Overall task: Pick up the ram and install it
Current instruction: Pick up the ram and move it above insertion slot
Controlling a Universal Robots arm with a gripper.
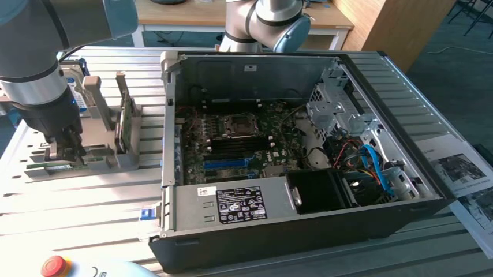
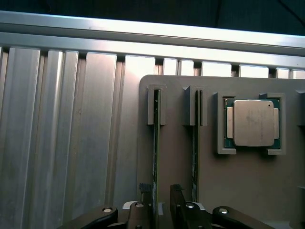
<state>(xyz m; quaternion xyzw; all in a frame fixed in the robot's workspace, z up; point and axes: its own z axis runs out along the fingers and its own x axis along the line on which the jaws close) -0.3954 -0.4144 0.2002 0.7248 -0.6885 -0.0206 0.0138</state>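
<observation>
At the exterior view's nine o'clock, the gripper (image 1: 69,154) is hovering over a grey holder (image 2: 248,186), jaws standing part open and straddling the ram (image 2: 155,143), which is sitting on edge in its slot, a second stick (image 2: 195,143) just beside it.

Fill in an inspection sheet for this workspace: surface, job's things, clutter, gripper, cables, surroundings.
Surface: slatted metal table, holding a grey holder and an open computer case.
Job's things: ram and second ram stand on edge in holder slots.
Clutter: processor chip in its holder pocket; papers; red stop button.
Gripper: gripper open, straddling the ram.
Cables: blue cable inside the case.
Surroundings: wooden desk behind.
</observation>
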